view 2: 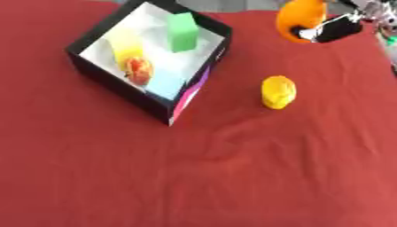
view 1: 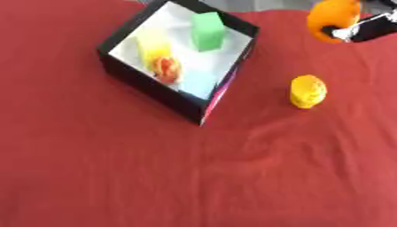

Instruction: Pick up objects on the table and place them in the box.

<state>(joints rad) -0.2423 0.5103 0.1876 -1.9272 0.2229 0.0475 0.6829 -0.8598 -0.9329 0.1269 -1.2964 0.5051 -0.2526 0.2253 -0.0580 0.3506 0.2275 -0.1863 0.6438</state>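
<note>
A black box (view 1: 147,84) with a white inside sits at the upper left of the red cloth. In it are a green block (view 1: 207,30), a yellow thing (view 1: 153,45), an orange-red round thing (view 1: 166,67) and a pale blue piece (view 1: 200,82). My right hand (view 2: 333,29) comes in from the upper right, raised above the cloth, its fingers curled round an orange round object (view 2: 300,14). A yellow rounded object (view 1: 308,91) lies on the cloth to the right of the box, below the hand. My left hand shows in neither view.
The red cloth (view 1: 194,177) covers the whole table, with a few wrinkles (view 1: 256,146) near its middle. A pale strip shows at the far edge behind the box.
</note>
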